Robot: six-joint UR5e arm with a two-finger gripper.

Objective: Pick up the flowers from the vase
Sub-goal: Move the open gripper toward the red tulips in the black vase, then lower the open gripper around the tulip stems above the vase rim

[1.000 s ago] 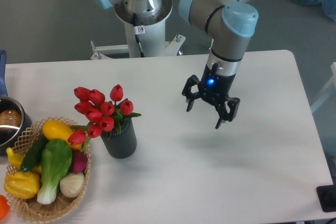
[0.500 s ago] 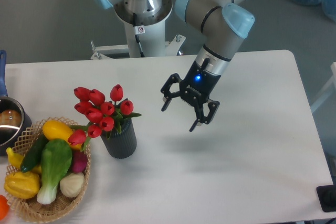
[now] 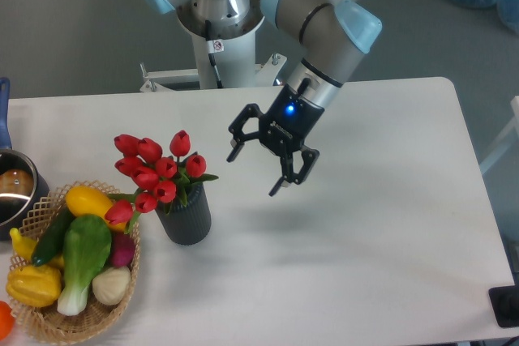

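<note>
The flowers [image 3: 154, 172], a bunch of red tulip buds with green stems and leaves, stand in the dark grey ribbed vase [image 3: 186, 216] at the left of the white table. My gripper [image 3: 255, 169] hangs in the air to the right of the bouquet, about level with the buds and apart from them. Its fingers are spread wide and hold nothing. The gripper is tilted, with its fingertips pointing down and to the left.
A wicker basket [image 3: 36, 218] with yellow, green and white vegetables and a magenta one sits left of the vase, touching the lowest bud. A metal pot [image 3: 15, 192] stands at the left edge. The robot base [image 3: 217, 30] is behind the table.
My gripper has moved left across the table toward the flowers and tilted further toward them. It stays open. The flowers and vase have not moved.
</note>
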